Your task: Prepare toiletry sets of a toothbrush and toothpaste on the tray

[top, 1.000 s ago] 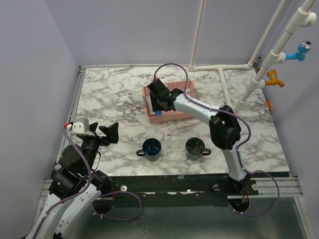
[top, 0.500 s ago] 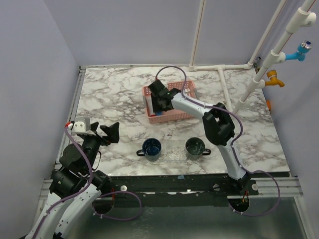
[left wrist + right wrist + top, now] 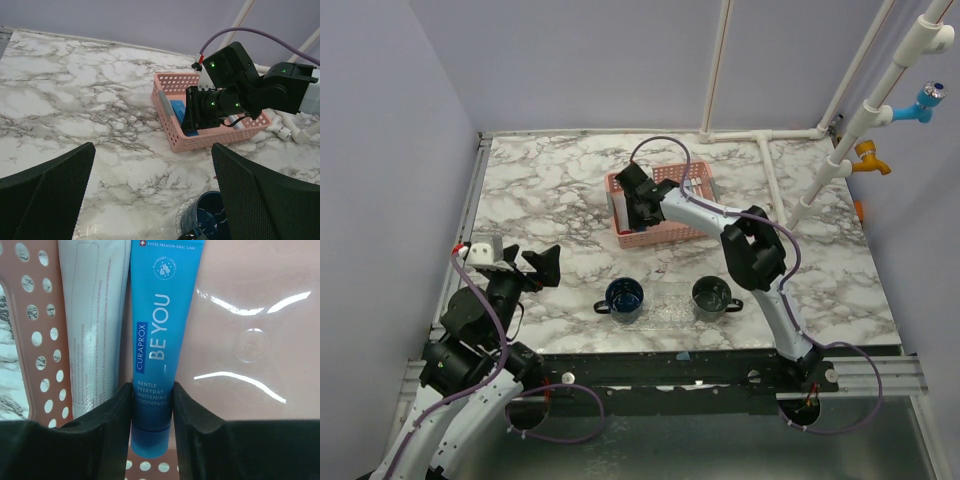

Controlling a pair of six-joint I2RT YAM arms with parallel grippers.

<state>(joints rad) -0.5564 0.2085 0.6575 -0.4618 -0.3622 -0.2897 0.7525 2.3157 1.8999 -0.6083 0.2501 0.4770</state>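
Left pincer (image 3: 152,150): spread wide and holding nothing. It hangs over the table (image 3: 540,190), well to the near-left of the pink basket (image 3: 692,234), in the same pose as a second ago.
Navy mug (image 3: 624,296): upright on the near side of the basket, at the left end of the clear tray (image 3: 668,304).
White pack (image 3: 97,315): flat in the basket by its left wall, just beside the tube's left edge.
Blue toothpaste tube (image 3: 160,315): flat on the basket floor, not yet lifted.
Right pincer (image 3: 152,395): down inside the basket, pinching the tube's lower end with a pad against each long edge.
Dark green mug (image 3: 710,294): upright on the near side of the basket, at the tray's right end.
Toothbrush: cannot be told for sure. The slim grey strip (image 3: 164,104) along the basket's left wall is a basket handle.
Just changed: the right pincer's jaws have drawn in onto the tube.
Versus a second ago: the right arm's elbow has swung in toward the basket and the wrist sits lower. Mugs, tray and basket have not moved.
Meaning: the grasp looks made. The tube most likely goes next up and over to a mug on the tray.
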